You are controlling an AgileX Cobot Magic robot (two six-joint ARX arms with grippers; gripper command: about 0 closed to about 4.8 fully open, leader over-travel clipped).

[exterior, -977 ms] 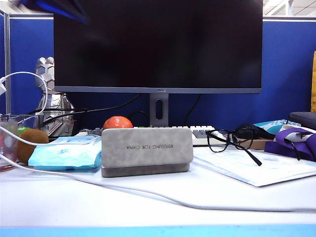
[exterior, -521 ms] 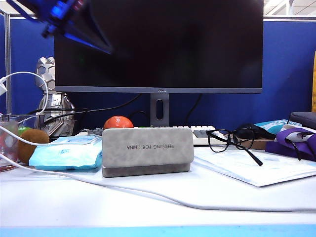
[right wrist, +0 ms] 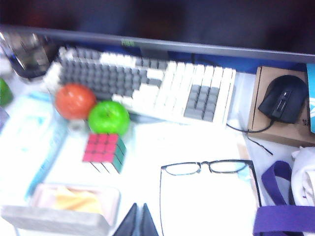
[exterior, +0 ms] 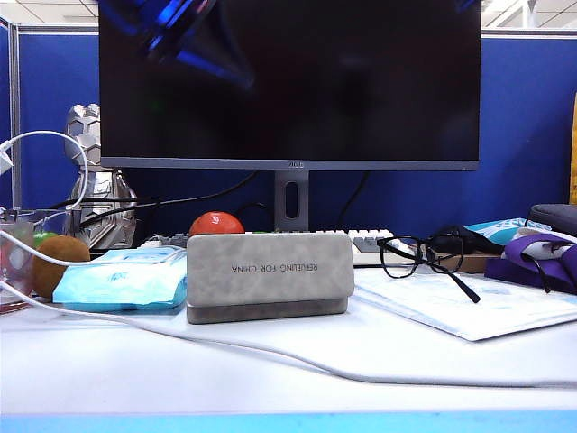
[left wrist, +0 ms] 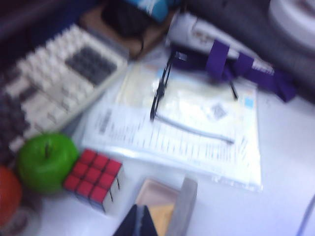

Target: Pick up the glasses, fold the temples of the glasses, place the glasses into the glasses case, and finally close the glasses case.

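I see my left gripper has swung in high over the open glasses case, both it and the right gripper closed and empty, while the glasses sit untouched, unfolded, right of it.

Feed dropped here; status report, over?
Left gripper and right gripper shut, empty, above desk. Glasses unfolded on papers. Glasses case open. Path clear.
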